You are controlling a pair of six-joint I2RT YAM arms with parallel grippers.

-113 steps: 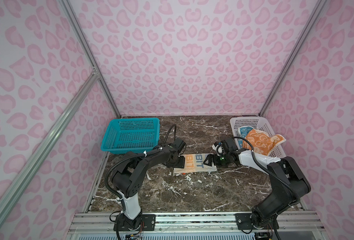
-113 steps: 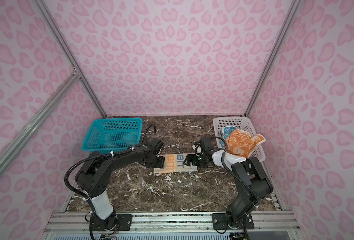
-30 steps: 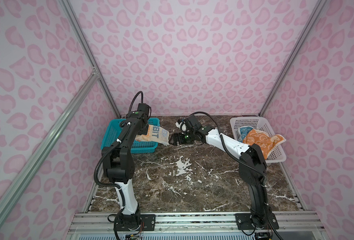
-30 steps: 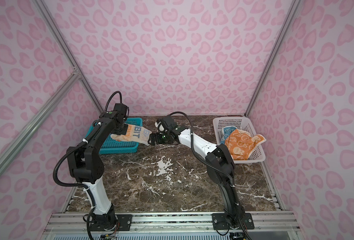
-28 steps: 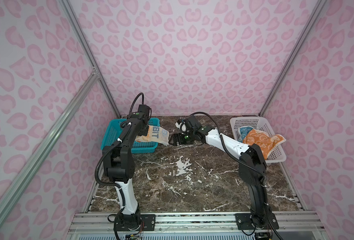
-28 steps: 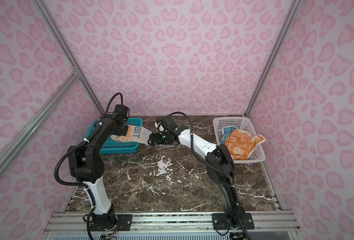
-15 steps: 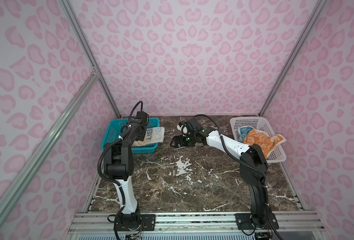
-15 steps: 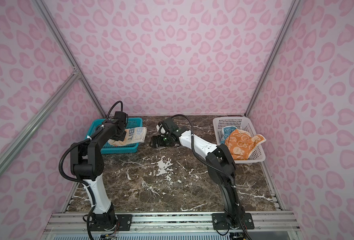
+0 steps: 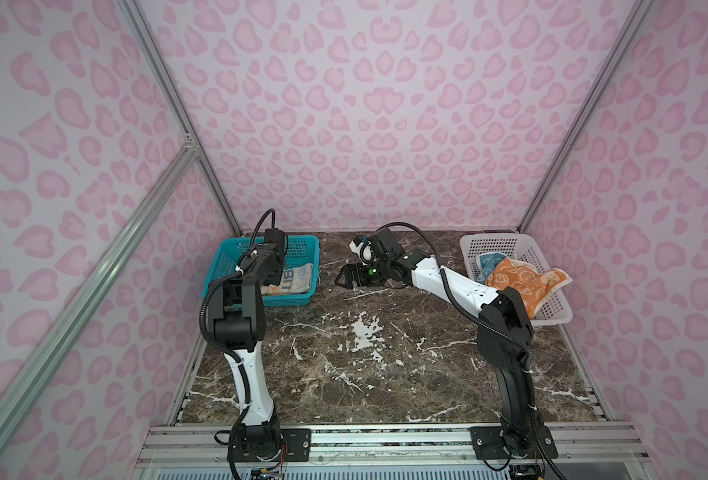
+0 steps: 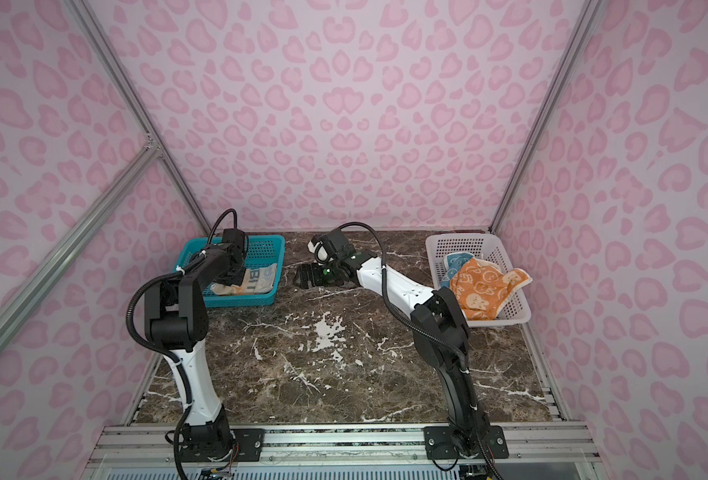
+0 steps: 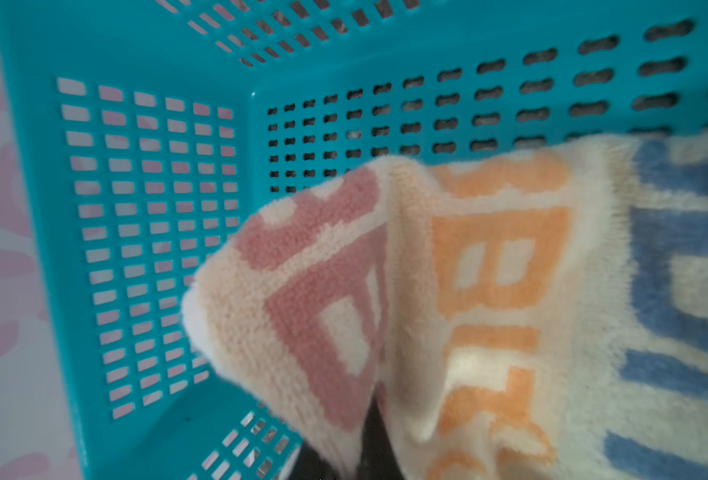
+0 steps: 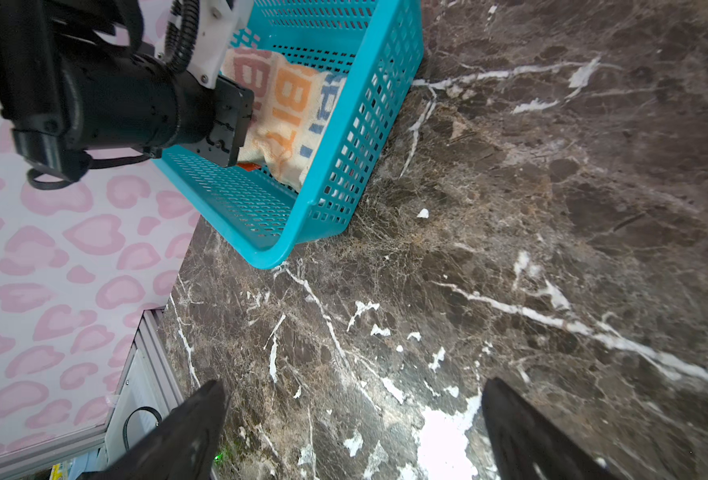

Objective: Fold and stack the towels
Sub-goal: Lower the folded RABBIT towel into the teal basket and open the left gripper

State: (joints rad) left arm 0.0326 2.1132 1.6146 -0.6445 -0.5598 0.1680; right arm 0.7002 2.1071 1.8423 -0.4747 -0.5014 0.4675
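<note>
Three towels show. The left claw [image 12: 245, 139] is clamped on the cream towel [image 9: 299, 277], which sits inside the teal basket [image 9: 290, 300] at the left of both top views. The right claw [image 12: 352, 384] stands wide, gripping nothing, over the counter [image 9: 365, 374] near that basket. The orange towel [image 9: 518, 284] and blue towel [image 9: 487, 262] lie crumpled in the white basket [image 9: 552, 309] at the right.

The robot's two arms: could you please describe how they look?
The left arm and right arm each mix white shells with black joint housings, and a black corrugated cable loops along each. A green light glows near the right wrist. The right gripper has black, tapering fingers.
</note>
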